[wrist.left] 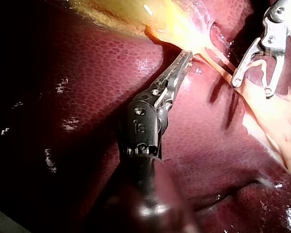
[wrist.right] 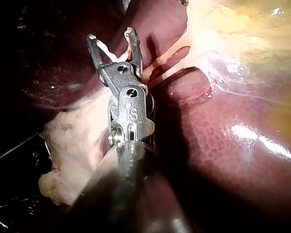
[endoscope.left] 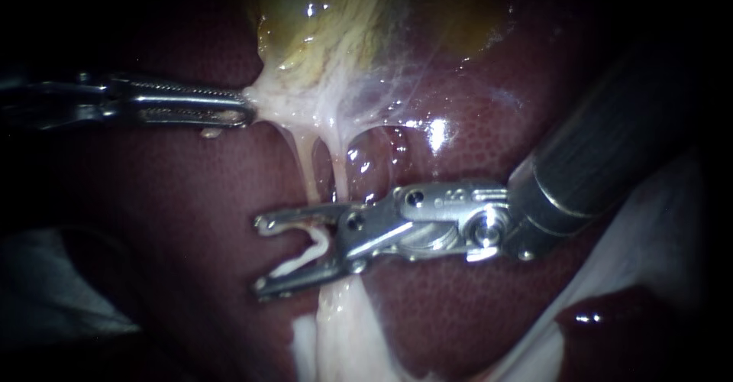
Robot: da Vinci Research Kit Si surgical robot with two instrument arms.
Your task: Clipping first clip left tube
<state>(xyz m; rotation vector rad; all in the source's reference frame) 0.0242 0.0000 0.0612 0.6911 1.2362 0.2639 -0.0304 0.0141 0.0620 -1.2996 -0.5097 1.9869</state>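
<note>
My left instrument (endoscope.left: 244, 112) comes in from the left, its jaws shut on pale tissue at the base of the yellowish gallbladder (endoscope.left: 321, 15) and holding it taut. Two thin pale tubes hang down from there, the left tube (endoscope.left: 305, 169) and the right tube (endoscope.left: 340, 177). My right instrument (endoscope.left: 259, 254) has its jaws wide apart, carrying a white clip (endoscope.left: 305, 254) seated against both. The left tube runs down to the upper jaw and passes behind it. Whether it lies inside the clip I cannot tell. The right wrist view shows the clip (wrist.right: 111, 51) as a V between the jaws (wrist.right: 111, 36).
Dark red liver (endoscope.left: 458, 298) lies under and around everything. A pale band of tissue (endoscope.left: 336, 328) continues below the lower jaw. In the right wrist view a pale fatty lump (wrist.right: 72, 155) sits beside the shaft. My right instrument (wrist.left: 252, 87) also shows in the left wrist view.
</note>
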